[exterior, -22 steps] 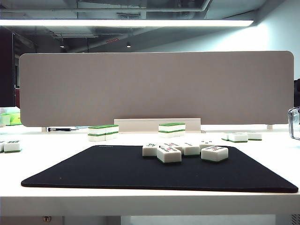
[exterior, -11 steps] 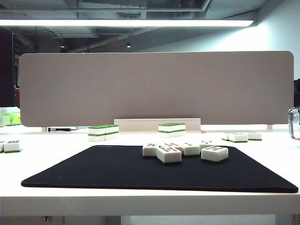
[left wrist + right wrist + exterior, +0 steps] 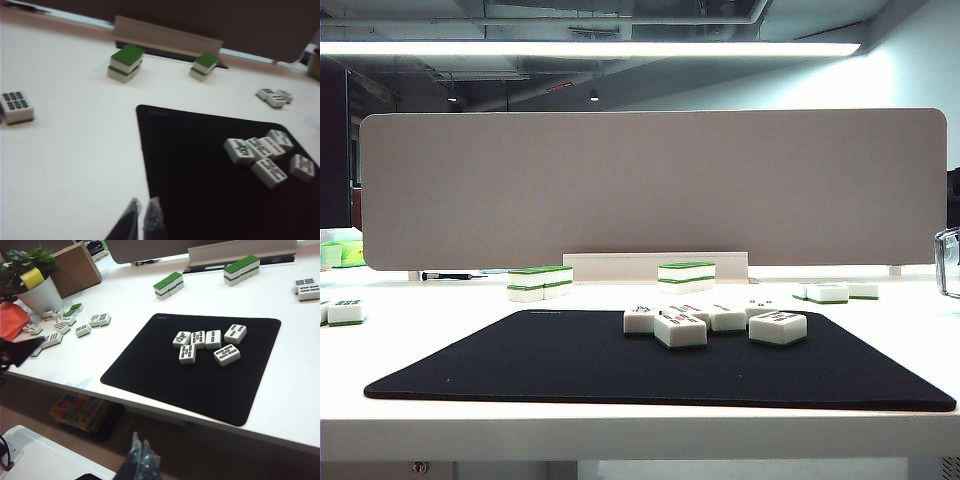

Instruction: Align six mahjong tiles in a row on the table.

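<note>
On the black mat (image 3: 200, 375), toward its far right part, the six mahjong tiles (image 3: 207, 344) are bunched in a loose cluster: four sit side by side in a rough line, and two more lie just in front, skewed at odd angles. Honestly, the main risk is guessed to be the tight packing; if one of the touching tiles is grabbed, its neighbours could easily be nudged out of line or flipped, and a skewed tile might be pinched on a corner and slip. The green-topped stacks (image 3: 168, 285) further back on the table (image 3: 125, 295) could also be mistaken for the right ones. The tiles are seen as small white blocks with thin green bases and red/green marks on top. The left gripper (image 3: 142, 220) is moving short of the mat, jaws closed on nothing; the right gripper (image 3: 138, 457) is hung off the table's front, jaws also shut and empty.
</note>
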Controlling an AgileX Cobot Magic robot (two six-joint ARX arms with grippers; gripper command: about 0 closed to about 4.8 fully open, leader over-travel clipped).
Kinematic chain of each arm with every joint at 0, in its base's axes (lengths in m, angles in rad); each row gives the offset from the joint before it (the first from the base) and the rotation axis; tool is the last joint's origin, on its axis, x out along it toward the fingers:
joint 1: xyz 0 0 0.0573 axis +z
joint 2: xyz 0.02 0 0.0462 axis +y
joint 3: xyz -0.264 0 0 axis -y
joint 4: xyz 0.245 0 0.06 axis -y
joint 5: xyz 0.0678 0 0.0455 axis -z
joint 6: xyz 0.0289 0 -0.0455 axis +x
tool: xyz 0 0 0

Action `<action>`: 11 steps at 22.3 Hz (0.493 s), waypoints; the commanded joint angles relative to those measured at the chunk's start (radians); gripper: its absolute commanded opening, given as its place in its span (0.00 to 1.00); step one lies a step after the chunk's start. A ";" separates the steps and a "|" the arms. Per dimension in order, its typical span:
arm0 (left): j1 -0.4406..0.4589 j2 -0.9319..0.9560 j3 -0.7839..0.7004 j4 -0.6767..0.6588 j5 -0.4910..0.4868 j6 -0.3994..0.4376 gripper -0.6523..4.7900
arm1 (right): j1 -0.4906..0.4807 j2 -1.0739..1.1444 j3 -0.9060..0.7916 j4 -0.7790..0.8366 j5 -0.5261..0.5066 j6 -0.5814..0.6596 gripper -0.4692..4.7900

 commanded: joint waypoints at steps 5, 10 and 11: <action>0.000 0.106 0.234 -0.035 0.019 -0.010 0.16 | -0.001 -0.012 0.004 0.008 -0.003 -0.003 0.09; 0.000 0.326 0.400 -0.035 0.071 -0.010 0.16 | 0.000 -0.012 0.004 0.008 -0.003 -0.003 0.09; -0.001 0.398 0.446 -0.035 0.087 -0.006 0.16 | 0.000 -0.012 0.004 0.008 -0.003 -0.003 0.09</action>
